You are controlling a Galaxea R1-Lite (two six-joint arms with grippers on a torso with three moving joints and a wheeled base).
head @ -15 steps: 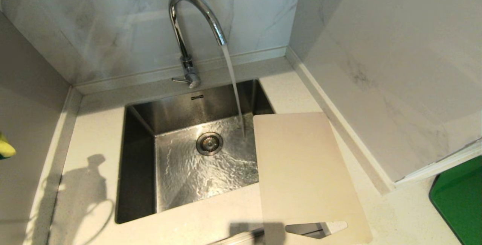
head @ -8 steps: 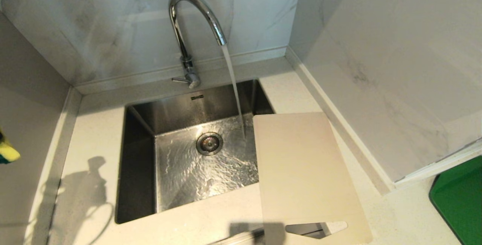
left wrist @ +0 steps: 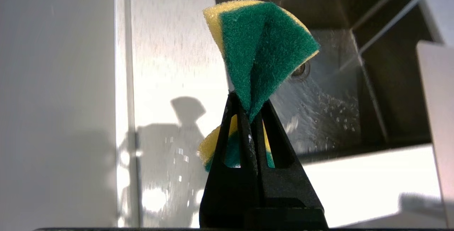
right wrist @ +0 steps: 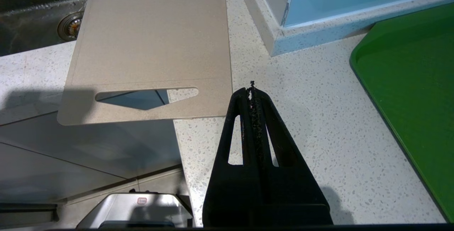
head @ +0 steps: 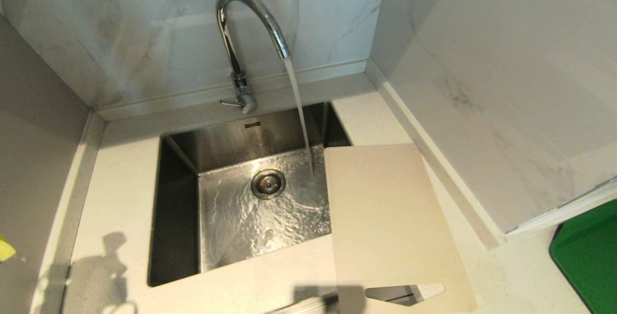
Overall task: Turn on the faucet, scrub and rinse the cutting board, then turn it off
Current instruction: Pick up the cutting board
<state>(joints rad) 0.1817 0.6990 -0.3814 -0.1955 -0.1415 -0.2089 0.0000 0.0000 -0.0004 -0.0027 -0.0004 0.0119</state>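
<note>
The left gripper (left wrist: 252, 112) is pinching the sponge (left wrist: 260, 50) tight, the right gripper (right wrist: 252, 94) is closed on nothing, and the cutting board (head: 385, 217), probably hanging over the counter edge, might tip if pushed.

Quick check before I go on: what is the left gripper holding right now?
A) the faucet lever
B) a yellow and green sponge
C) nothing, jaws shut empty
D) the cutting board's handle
B: in the left wrist view the left gripper is clamped on a folded yellow and green sponge, off to the left of the sink.
</note>
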